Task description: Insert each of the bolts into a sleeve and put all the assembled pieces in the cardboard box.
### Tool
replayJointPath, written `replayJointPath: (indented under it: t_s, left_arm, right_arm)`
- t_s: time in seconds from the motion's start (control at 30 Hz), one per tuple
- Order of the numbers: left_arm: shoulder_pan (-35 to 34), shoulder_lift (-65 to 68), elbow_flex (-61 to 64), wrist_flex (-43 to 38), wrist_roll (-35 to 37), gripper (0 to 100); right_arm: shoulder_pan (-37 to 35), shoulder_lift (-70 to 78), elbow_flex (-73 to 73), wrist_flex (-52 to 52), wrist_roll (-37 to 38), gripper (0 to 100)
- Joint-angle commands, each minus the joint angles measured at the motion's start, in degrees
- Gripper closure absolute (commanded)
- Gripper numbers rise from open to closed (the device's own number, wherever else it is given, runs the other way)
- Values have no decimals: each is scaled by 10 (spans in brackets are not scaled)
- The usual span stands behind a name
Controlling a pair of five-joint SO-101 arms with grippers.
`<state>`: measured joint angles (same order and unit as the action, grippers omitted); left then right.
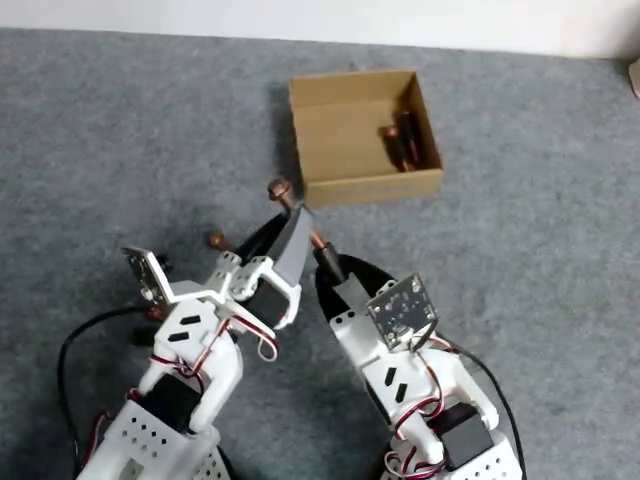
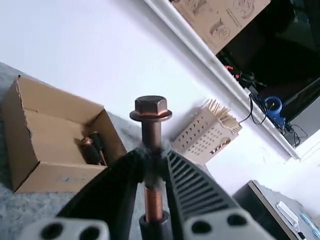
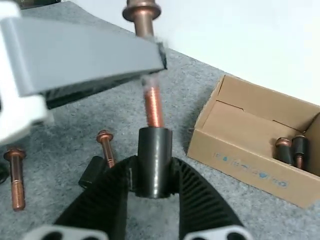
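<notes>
The left pincer (image 2: 151, 152) is clamped on the shank of a copper-coloured hex-head bolt (image 2: 151, 127), gripping it just under the flanged head. The right pincer (image 3: 155, 170) is clamped around a black cylindrical sleeve (image 3: 155, 160). The 2 parts are held in line above the grey carpeted worktop (image 1: 520, 250), just in front of the open brown cardboard box (image 1: 350, 110). The bolt's threaded tip meets the mouth of the sleeve and seems only just started in, with most of the thread bare between the 2 pincers.

As for progress, what look like 2 assembled pieces (image 1: 400, 142) already lie against one wall inside the box, so part of the job appears done. The pair in hand is mid-insertion and has yet to be pushed home and carried to the box. On the worktop beside the arms, 2 loose copper bolts (image 3: 105, 147) lie apart from each other, and a spare black sleeve (image 3: 92, 172) lies near one of them. Whether a second spare sleeve is there cannot be told. By that count, roughly half the task remains.
</notes>
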<state>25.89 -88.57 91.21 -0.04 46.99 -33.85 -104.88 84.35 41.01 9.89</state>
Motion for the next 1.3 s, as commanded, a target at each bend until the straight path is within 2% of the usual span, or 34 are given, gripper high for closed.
replayJointPath:
  t_s: [0.0,0.3,0.5,0.63,0.87,1.0,1.27]
  left_arm:
    - [9,-12,-10,2,2,993]
    - [12,-12,-6,3,2,993]
    - [72,-12,-11,65,2,992]
    - [92,-11,-8,69,0,992]
    - [83,-7,-14,76,-4,991]
    - [55,-7,-39,119,-14,991]
    - [66,-7,-43,135,-30,991]
  right_arm:
    - [7,-5,-26,-11,-2,994]
    - [7,-5,-26,-11,-2,994]
    - [48,-5,-25,-36,-1,994]
    - [53,-5,-28,-36,2,994]
    - [35,-5,-28,-12,19,994]
    - [3,-5,-30,27,23,994]
    - [-2,-5,-31,26,51,994]
